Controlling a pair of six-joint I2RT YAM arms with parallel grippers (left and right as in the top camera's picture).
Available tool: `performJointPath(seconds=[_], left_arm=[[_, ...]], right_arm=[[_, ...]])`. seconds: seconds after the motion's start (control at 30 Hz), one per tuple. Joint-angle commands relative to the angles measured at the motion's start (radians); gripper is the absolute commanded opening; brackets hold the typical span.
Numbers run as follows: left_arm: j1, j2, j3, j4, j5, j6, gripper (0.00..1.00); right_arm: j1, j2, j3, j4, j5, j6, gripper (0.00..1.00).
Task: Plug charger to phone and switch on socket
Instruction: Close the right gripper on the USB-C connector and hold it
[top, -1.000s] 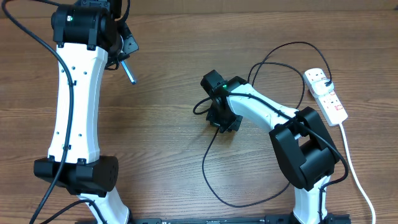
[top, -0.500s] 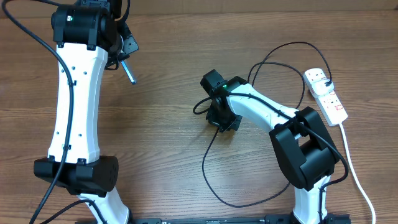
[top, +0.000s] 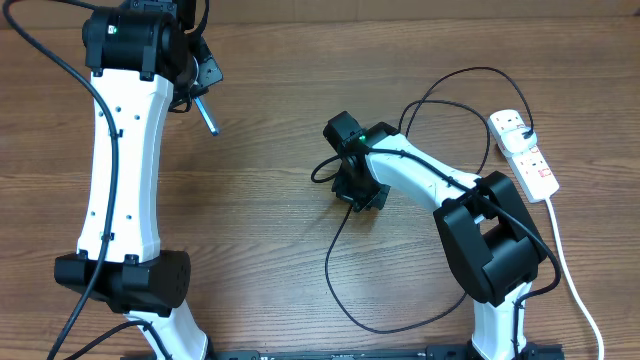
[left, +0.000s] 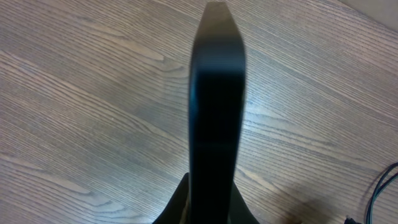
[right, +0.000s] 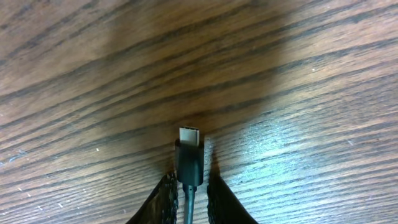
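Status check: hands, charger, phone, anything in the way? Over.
Left hand shut on slim black-edged phone, edge-on. Right hand shut on thin black charger connector, tip exposed. White power strip far right. Nothing seen between hands.

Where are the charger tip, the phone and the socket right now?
charger (right: 189, 163): right wrist view, black connector body behind the metal tip.
phone (left: 216, 93): left wrist view, dark edge facing the camera.
socket (top: 528, 158): overhead view, white body beside the red-marked switches.
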Motion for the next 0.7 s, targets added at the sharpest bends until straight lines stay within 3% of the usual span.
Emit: performJointPath(seconds=[0.0, 0.67], left_arm=[[0.000, -0.008, 0.010, 0.008, 0.001, 0.012, 0.04], [0.000, -0.008, 0.010, 0.008, 0.001, 0.012, 0.04]], right_arm=[[-0.010, 0.023, 0.000, 0.004, 0.035, 0.004, 0.17], [-0.010, 0.023, 0.000, 0.004, 0.035, 0.003, 0.11]])
